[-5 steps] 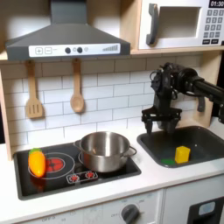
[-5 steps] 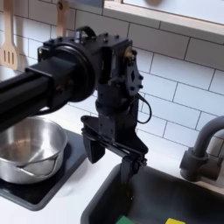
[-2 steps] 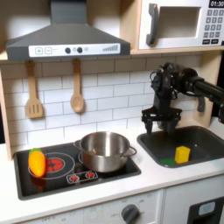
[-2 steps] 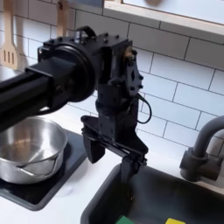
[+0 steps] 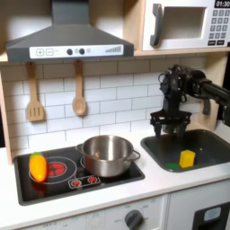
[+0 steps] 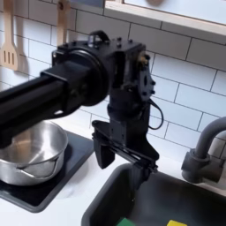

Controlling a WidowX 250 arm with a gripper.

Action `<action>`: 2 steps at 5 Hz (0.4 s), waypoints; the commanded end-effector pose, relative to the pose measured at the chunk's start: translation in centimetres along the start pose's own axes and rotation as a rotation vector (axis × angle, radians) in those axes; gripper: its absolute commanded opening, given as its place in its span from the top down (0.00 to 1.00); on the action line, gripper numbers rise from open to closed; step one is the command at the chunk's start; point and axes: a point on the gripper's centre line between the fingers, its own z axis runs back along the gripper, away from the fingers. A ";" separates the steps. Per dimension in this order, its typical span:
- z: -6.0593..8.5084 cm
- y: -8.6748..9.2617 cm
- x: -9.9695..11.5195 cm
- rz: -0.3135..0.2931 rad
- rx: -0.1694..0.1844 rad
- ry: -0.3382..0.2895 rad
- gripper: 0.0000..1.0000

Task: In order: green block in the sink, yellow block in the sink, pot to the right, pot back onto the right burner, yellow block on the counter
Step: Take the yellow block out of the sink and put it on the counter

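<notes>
We see the arm reaching in from the first exterior view's right, wrist vertical, gripper [image 5: 167, 126] spread empty over the sink [image 5: 205, 144] rear edge. Yellow block [image 5: 187, 158] and green block [image 5: 172, 165] sit in the sink; pot [image 5: 107, 154] on the right burner.

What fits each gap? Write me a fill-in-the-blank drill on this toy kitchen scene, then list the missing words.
1. The yellow block lies inside the ____.
2. The steel pot stands on the black ____.
3. The gripper hangs over the sink with its jaws ____.
4. The orange oval toy lies on the first exterior view's ____ burner.

Missing words: sink; cooktop; open; left
</notes>
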 end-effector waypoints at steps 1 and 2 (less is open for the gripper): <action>-2.0 -2.1 1.4 -0.037 -0.003 0.017 0.00; -2.9 -3.6 2.3 -0.059 -0.023 0.019 0.00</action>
